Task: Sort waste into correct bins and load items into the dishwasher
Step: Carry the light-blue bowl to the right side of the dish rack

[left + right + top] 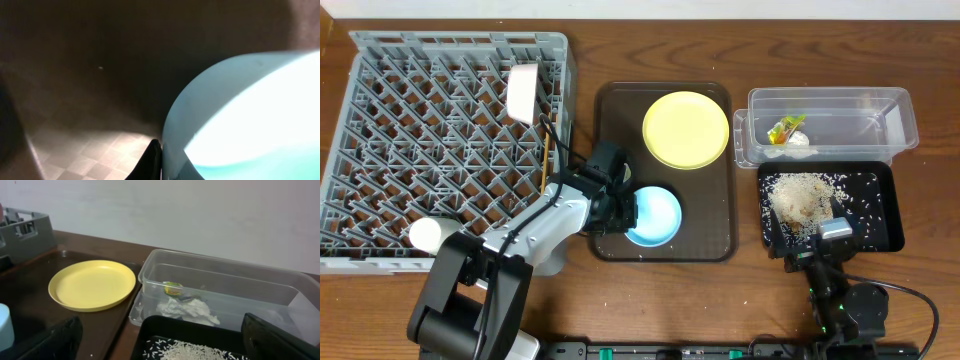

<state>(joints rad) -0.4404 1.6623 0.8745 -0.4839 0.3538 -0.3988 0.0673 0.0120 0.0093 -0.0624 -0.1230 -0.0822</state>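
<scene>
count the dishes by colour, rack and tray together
white cups: 2, both in the dish rack
yellow plate: 1, on the brown tray
blue bowl: 1, on the same tray
total: 4

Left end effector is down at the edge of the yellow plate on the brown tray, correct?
No. The left end effector is down at the edge of the blue bowl on the brown tray, not the yellow plate, which lies apart from it, farther back on the tray. The overhead view shows it.
</scene>
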